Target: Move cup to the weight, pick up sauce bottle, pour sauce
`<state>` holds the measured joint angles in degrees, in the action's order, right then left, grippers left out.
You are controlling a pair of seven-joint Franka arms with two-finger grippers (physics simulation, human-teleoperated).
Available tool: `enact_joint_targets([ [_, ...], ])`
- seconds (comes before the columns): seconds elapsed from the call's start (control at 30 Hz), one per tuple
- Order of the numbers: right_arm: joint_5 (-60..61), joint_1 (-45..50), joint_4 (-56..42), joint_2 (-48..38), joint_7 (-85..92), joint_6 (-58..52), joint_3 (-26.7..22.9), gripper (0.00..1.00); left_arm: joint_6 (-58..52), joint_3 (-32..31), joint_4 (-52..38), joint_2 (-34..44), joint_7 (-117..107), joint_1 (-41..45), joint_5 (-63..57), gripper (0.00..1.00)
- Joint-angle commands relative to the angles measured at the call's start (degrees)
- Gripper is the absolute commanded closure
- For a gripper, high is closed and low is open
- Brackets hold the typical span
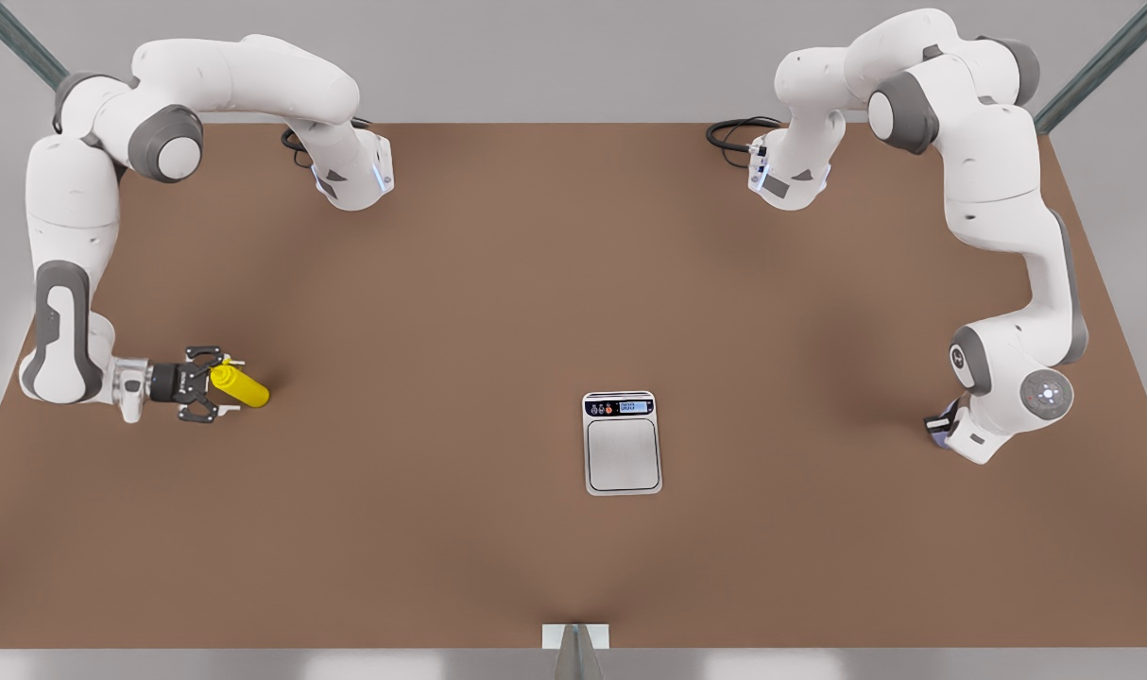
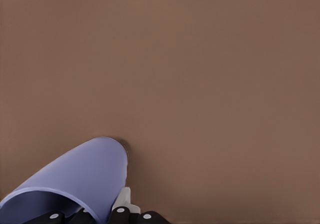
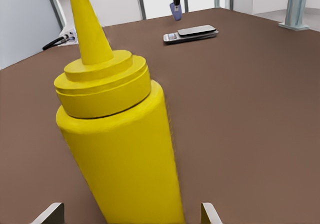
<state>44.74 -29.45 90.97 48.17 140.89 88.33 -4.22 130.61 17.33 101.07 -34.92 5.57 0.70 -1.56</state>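
In the front view I see the right gripper [image 1: 216, 385] at the front view's left, fingers apart around the yellow sauce bottle [image 1: 241, 386]. The weight [image 1: 622, 442] lies in the middle of the table [image 1: 441, 283], well apart.

In the left wrist view the left gripper [image 2: 100, 218] is at the lavender-blue cup [image 2: 80, 181]; I cannot tell its grip.

In the right wrist view the bottle stands upright between the spread fingertips [image 3: 49, 213], not touching them.

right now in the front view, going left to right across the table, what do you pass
right gripper → sauce bottle → weight → cup, partly hidden by the arm at the left gripper.
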Motion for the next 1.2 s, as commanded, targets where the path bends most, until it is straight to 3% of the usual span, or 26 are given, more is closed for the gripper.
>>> enact_joint_targets([
  [0.0,0.0,0.0,0.0,0.0,0.0,0.0,0.0,0.00,-0.1,0.0,0.0,0.0,0.4,0.0,4.3,0.79],
  [0.27,0.0,0.5,-0.2,0.8,1.7,0.5,0.0,0.00,-0.9,-0.9,-0.3,2.4,0.0,1.5,4.4,0.79],
  [0.53,0.0,0.9,-0.2,1.1,2.3,0.2,0.0,0.00,-3.4,-6.5,-0.3,4.3,-11.6,5.9,4.5,0.79],
  [0.57,0.0,0.9,-0.2,1.1,2.3,0.1,0.0,0.10,-3.4,-7.7,-0.3,4.3,-14.4,6.4,4.5,0.79],
  [0.7,0.1,0.9,-0.2,1.3,2.2,0.0,0.0,0.28,-3.4,-9.2,-0.3,4.3,-22.6,10.1,4.5,0.79],
  [0.87,0.2,1.0,-0.3,1.4,2.1,0.1,0.0,0.29,-3.6,-10.3,-2.2,4.0,-36.5,17.4,4.8,0.79],
  [1.0,0.4,1.0,-0.3,1.5,2.0,0.1,0.3,0.29,-4.3,-16.4,-4.3,3.6,-47.8,18.0,5.0,0.79],
  [1.17,0.4,1.1,-0.3,1.5,1.8,0.1,0.4,0.37,-3.9,-18.3,-9.9,-0.4,-59.1,21.8,5.9,0.79],
])
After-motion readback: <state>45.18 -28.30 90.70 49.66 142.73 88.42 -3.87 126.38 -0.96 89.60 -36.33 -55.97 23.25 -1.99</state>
